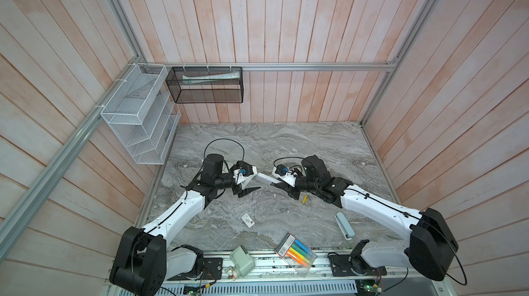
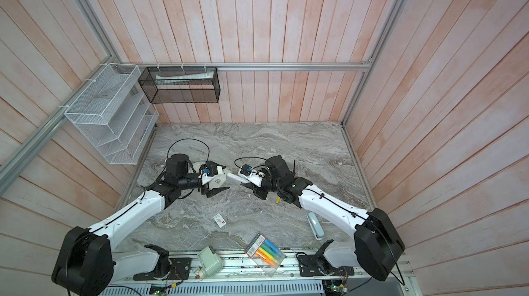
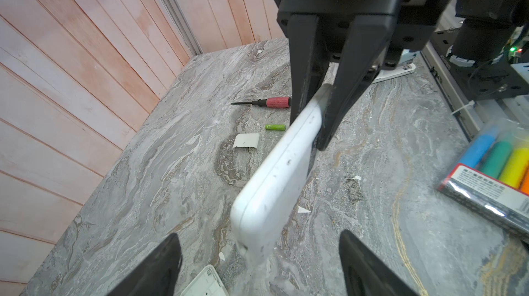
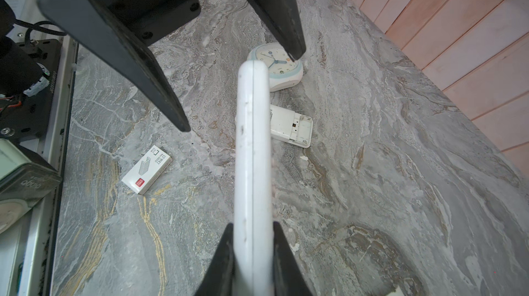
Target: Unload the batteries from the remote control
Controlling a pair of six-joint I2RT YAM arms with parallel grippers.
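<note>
A white remote control (image 4: 253, 165) hangs edge-on above the marble table, and my right gripper (image 4: 253, 231) is shut on one end of it. Both top views show the remote (image 1: 264, 178) (image 2: 234, 177) bridging the two grippers at mid-table. My left gripper (image 3: 259, 247) is open, its fingers wide on either side of the remote's free end (image 3: 274, 183) without touching it. One yellow-green battery (image 3: 275, 127) lies on the table, also seen beside my right arm (image 1: 305, 199) (image 2: 277, 200). The remote's battery bay is not visible.
A red-handled screwdriver (image 3: 266, 102) and a small white cover (image 3: 246, 140) lie near the battery. A second white device with an open, empty compartment (image 4: 290, 128), a clock (image 4: 277, 65) and a staples box (image 4: 146, 170) lie below. A marker pack (image 1: 296, 253) and a blue stapler (image 1: 345, 225) sit at the front.
</note>
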